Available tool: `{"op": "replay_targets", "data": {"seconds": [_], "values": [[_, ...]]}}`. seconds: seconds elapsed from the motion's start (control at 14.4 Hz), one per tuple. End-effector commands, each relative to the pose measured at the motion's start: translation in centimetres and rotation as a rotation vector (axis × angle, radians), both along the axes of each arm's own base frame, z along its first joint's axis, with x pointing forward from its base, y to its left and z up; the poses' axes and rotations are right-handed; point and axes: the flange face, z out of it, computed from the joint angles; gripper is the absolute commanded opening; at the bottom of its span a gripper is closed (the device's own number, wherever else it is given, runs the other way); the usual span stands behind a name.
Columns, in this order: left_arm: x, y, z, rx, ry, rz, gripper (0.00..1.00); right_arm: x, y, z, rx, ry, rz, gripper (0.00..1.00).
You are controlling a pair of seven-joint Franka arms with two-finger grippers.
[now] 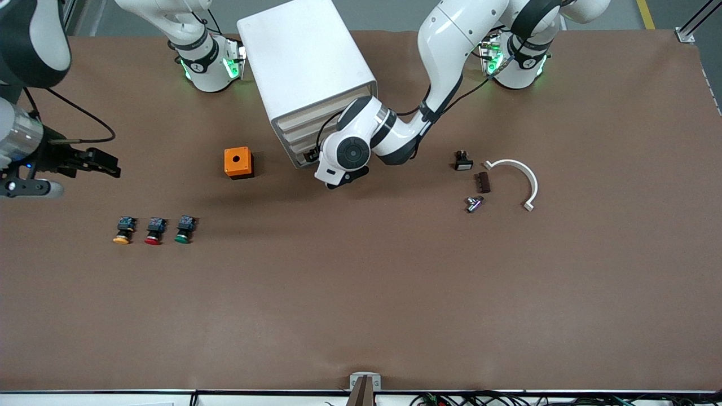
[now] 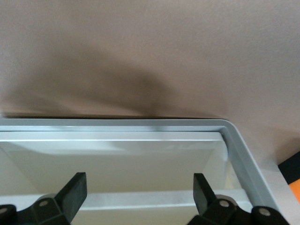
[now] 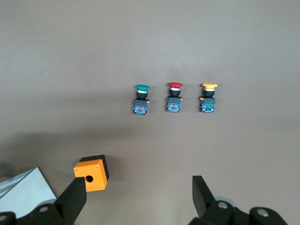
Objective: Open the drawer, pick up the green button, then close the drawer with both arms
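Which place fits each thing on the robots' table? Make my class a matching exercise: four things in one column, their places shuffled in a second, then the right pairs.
Things
1. green button
2. orange box
3. white curved bracket
4. left gripper

Places
A. at the drawer cabinet's front, fingers open
B. toward the left arm's end of the table
C. beside the cabinet, toward the right arm's end
D. in a row with the red button and yellow button

Pairs: 1-D, 2-C, 3-B, 4-A
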Motion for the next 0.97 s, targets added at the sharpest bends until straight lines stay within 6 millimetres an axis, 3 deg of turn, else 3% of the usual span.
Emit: {"op": "replay_targets", "data": {"seconds": [0.0,0.14,0.35,0.69,0.9], "values": [[2.8,1.7,1.7,-0.013,-0.019,0.056,1.0,-0.3,-0.6,1.0,0.017,0.013,0.0,1.0],[5.8,3.4,3.3,-0.019,-0.061,0.083,1.0,-0.3,-0.6,0.9,0.017,0.016,-0.003,1.0],[10.6,7.5,6.6,0.017,-0.184,0.092,1.0,-0.2,-0.7,1.3,0.012,0.01,-0.006,1.0],[17.2,16.4,11.3,0.091,-0.283,0.149,1.0,-0.2,-0.6,2.0,0.006,0.009,-0.056,1.0],[19.2,21.5,13.8,0.141,-0.256,0.171,1.0,0.4,-0.9,5.0,0.007,-0.018,-0.08,1.0]]}}
